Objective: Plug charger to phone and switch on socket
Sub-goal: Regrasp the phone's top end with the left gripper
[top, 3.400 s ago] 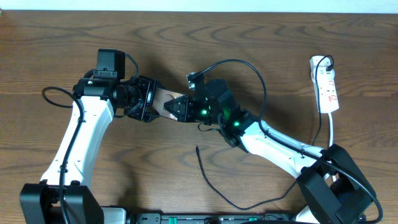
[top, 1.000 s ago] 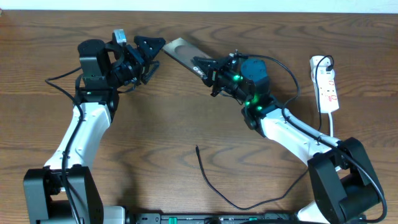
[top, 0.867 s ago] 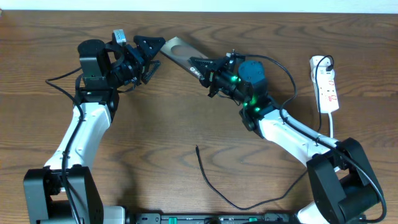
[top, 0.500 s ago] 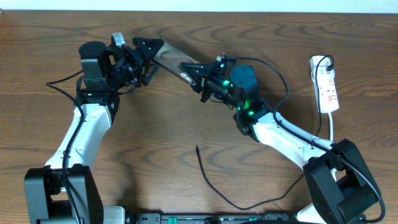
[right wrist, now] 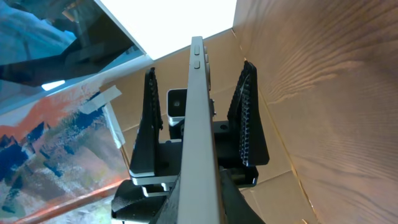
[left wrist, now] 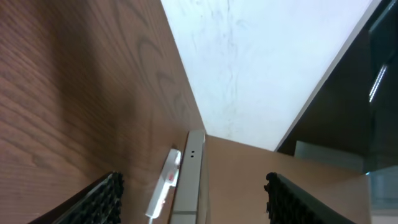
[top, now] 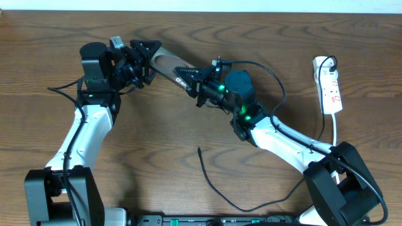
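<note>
The phone [top: 169, 63] is held off the table near the back, tilted, brownish face up. My right gripper [top: 196, 80] is shut on its right end. In the right wrist view the phone's silver edge [right wrist: 199, 112] runs up the middle from my gripper [right wrist: 200, 208]. My left gripper [top: 144, 53] is open, with the phone's left end between its fingers [right wrist: 245, 118]. In the left wrist view the phone's edge [left wrist: 194, 171] sits between the spread jaws without touching them. The charger cable [top: 213, 185] lies loose at the front, its tip [top: 199, 149] free. The socket [top: 329, 85] lies at the far right.
A black plug [top: 328, 61] sits in the socket's far end, and its cable runs down the right side past the right arm's base [top: 342, 182]. The table's back edge [top: 251, 10] is close behind both grippers.
My right arm has carried the phone leftward, bringing its free end in between the left gripper's open fingers. The left gripper has risen and moved toward the back. The cable has not moved.
</note>
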`<state>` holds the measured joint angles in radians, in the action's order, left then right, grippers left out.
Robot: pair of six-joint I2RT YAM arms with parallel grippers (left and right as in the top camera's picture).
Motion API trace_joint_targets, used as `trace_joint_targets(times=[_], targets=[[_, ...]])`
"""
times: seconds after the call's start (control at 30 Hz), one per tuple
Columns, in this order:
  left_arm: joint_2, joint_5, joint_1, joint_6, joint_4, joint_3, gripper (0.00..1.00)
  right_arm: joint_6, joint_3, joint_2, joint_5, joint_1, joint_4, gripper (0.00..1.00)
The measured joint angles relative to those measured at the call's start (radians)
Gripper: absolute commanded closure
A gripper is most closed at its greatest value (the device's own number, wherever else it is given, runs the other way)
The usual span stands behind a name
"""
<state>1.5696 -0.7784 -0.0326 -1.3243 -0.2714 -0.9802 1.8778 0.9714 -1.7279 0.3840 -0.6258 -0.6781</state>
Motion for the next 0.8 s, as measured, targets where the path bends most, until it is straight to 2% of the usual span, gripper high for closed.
trace_joint_targets(times=[0.2, 0.57, 0.8], targets=[[0.000, 0.019, 0.000, -0.052, 0.000, 0.000, 0.47, 0.000, 0.000, 0.000, -0.008, -0.006, 0.000, 0.99], [0.000, 0.026, 0.005, -0.068, 0.001, 0.000, 0.49, 0.000, 0.000, 0.000, -0.043, -0.040, -0.008, 0.99], [0.000, 0.026, 0.010, -0.072, 0.000, 0.000, 0.65, 0.000, 0.000, 0.000, -0.060, -0.040, -0.008, 0.99]])
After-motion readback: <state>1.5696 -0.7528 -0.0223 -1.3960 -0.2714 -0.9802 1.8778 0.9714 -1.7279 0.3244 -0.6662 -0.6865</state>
